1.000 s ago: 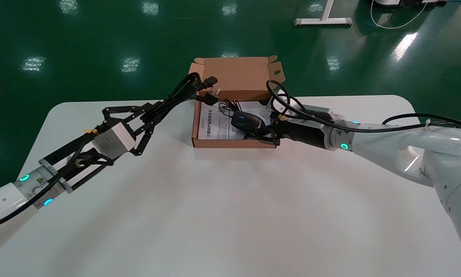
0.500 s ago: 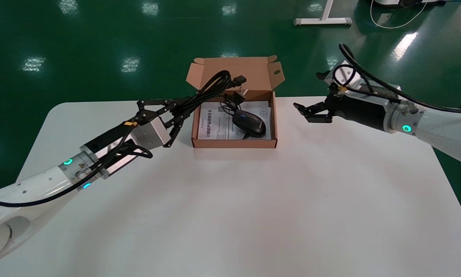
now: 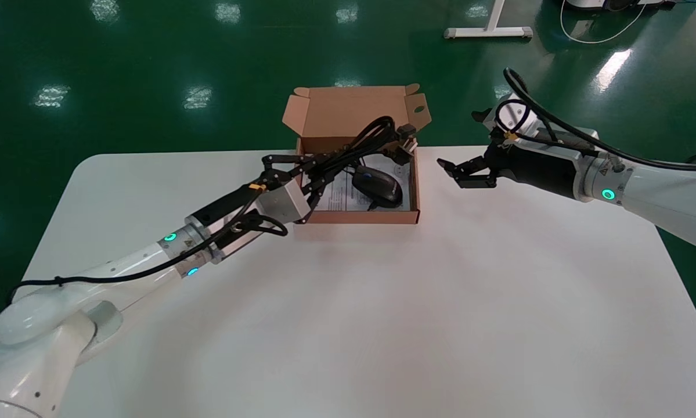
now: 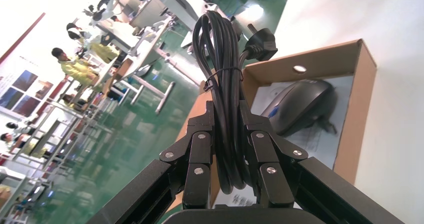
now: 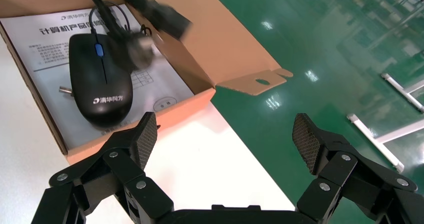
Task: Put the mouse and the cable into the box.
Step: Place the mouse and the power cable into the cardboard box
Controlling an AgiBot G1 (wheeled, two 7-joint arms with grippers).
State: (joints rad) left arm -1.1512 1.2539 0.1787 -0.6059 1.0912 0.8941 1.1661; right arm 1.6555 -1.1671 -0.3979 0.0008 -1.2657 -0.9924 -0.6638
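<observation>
Left tool [image 3: 327, 165] gripped the tied cable [image 3: 377, 130] mid-bundle above the box [image 3: 353, 217], a light, floppy load likely to sag, while the right tool [image 3: 453, 173] hung spread apart beside it.

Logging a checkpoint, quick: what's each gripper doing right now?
Left gripper: shut on the cable, over the box.
Right gripper: open, empty, beside the box.
</observation>
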